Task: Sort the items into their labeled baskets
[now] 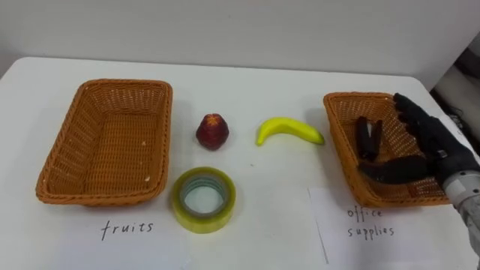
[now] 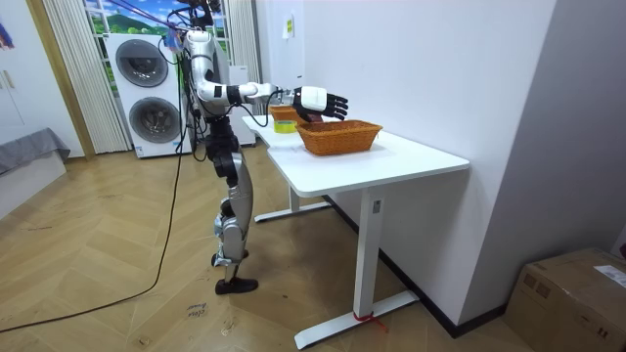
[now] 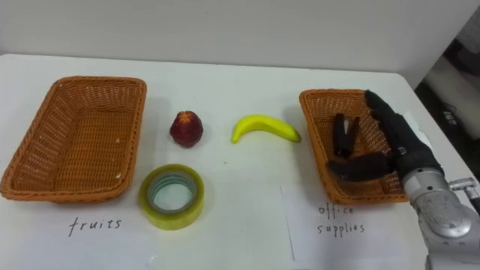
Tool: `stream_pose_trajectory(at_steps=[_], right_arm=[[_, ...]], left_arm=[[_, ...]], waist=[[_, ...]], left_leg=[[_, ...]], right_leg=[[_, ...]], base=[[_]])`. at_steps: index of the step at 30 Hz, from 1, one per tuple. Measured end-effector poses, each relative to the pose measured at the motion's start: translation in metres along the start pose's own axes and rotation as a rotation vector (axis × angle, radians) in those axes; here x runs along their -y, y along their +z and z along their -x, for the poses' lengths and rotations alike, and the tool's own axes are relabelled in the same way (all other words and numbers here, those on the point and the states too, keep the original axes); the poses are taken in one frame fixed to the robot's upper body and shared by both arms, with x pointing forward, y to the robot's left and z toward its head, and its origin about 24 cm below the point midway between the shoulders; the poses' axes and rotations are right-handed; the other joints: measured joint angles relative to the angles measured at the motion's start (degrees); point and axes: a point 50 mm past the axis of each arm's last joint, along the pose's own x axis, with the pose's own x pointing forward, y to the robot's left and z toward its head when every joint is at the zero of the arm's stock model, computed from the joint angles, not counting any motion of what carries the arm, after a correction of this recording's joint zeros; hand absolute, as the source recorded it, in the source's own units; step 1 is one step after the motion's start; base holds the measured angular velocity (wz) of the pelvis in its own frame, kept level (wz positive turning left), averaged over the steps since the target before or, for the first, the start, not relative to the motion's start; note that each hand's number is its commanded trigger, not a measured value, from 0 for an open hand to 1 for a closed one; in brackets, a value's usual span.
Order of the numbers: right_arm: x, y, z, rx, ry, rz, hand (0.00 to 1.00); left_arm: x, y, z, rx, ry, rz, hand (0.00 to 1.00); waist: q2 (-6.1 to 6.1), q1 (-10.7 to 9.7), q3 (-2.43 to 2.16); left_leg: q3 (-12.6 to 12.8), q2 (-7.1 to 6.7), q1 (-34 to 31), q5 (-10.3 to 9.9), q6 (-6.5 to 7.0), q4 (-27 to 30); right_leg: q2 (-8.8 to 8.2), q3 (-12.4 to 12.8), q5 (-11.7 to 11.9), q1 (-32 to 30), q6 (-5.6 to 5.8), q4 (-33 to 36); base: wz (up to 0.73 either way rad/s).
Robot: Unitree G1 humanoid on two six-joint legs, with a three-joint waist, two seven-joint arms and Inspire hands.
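right hand (image 1: 429, 146) over office basket (image 1: 337, 139), fingers spread, holding nothing (dark item (image 1: 367, 139) lies inside). banana (image 1: 289, 130) lies just to its left, long axis crosswise; right hand nearer.

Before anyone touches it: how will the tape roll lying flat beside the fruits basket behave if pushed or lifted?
Lying flat on the table, the tape roll would probably slide, not roll. Its hollow core suggests lightness. Its glossy side may be slippery.
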Motion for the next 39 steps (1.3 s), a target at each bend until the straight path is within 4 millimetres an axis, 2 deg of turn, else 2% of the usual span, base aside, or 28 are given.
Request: stream_pose_trajectory(at_steps=[4,8,10,15,16,21,24,26,32,35,39], right_arm=[[0.003,0.026,-0.011,0.104,-0.048,0.005,0.00],[0.004,0.043,-0.014,0.173,-0.077,0.015,0.00],[0.004,0.049,-0.013,0.202,-0.081,0.016,0.00],[0.003,0.054,-0.014,0.233,-0.073,-0.042,0.00],[0.000,0.054,-0.014,0.237,-0.056,-0.064,0.00],[-0.015,0.060,-0.015,0.261,0.032,-0.066,0.00],[-0.022,0.068,-0.013,0.298,0.069,-0.061,0.00],[-0.027,0.074,-0.011,0.323,0.093,-0.062,0.00],[-0.047,0.077,-0.010,0.332,0.208,-0.046,0.00],[-0.049,0.077,-0.010,0.332,0.234,-0.042,0.00],[-0.055,0.077,-0.010,0.330,0.265,-0.038,0.00]], left_arm=[[0.000,0.004,0.000,0.014,0.001,-0.005,0.00],[0.000,0.007,-0.001,0.028,0.003,-0.004,0.00],[0.000,0.006,0.000,0.028,0.003,-0.004,0.00],[0.001,0.004,0.000,0.025,-0.002,-0.015,0.00],[0.002,0.002,0.000,0.021,-0.005,-0.022,0.00],[0.003,0.000,0.001,0.018,-0.015,-0.028,0.00],[0.002,0.001,0.001,0.019,-0.020,-0.030,0.00],[0.002,0.001,0.000,0.021,-0.020,-0.032,0.00],[0.003,0.005,0.000,0.032,-0.039,-0.051,0.00],[0.004,0.008,0.000,0.038,-0.040,-0.057,0.00],[0.005,0.007,0.000,0.025,-0.046,-0.077,0.00]], waist=[[-0.04,0.47,0.07],[-0.58,0.76,0.10],[-0.87,0.80,0.28],[-0.99,2.07,0.35],[-0.86,2.18,0.38],[-0.60,3.23,0.32],[-0.86,3.82,0.17],[-1.27,4.01,0.23],[-1.54,4.49,0.39],[-1.45,5.44,0.43],[-1.57,5.59,0.35]], left_leg=[[-0.08,0.00,-0.10,0.00,0.01,0.25],[-0.50,-0.02,-0.26,0.00,0.01,0.65],[-1.24,-0.07,-0.43,-0.01,0.01,0.92],[-1.68,-0.03,-0.37,-0.04,0.00,0.92],[-1.77,-0.02,-0.38,-0.04,0.00,0.80],[-1.78,-0.08,-0.40,-0.02,0.00,0.72],[-1.82,-0.12,-0.42,-0.01,0.01,0.71],[-2.27,-0.19,-0.53,-0.01,0.02,0.72],[-3.20,-0.21,-0.76,-0.01,0.01,0.70],[-3.26,-0.25,-1.04,-0.01,0.01,0.71],[-4.09,-0.32,-1.58,0.00,0.00,0.89]], right_leg=[[0.00,0.02,0.00,-0.02,0.00,0.00],[-0.08,-0.55,0.00,0.30,0.00,-0.04],[-0.20,-1.47,0.00,0.74,0.00,-0.19],[-0.24,-2.32,0.01,1.04,0.00,-0.20],[-0.38,-3.07,0.01,1.10,-0.01,-0.17],[-0.49,-3.26,0.01,1.05,-0.02,-0.01],[-0.52,-3.27,0.01,1.07,-0.01,-0.01],[-0.56,-3.55,0.01,1.19,-0.01,-0.04],[-0.57,-4.66,0.01,1.42,-0.01,-0.27],[-0.57,-4.82,0.01,1.43,-0.01,-0.77],[-0.60,-5.83,0.02,1.52,0.00,-1.07]], base=[[0.00],[0.07],[0.18],[0.05],[0.00],[0.01],[0.01],[0.09],[0.08],[0.00],[0.11]])
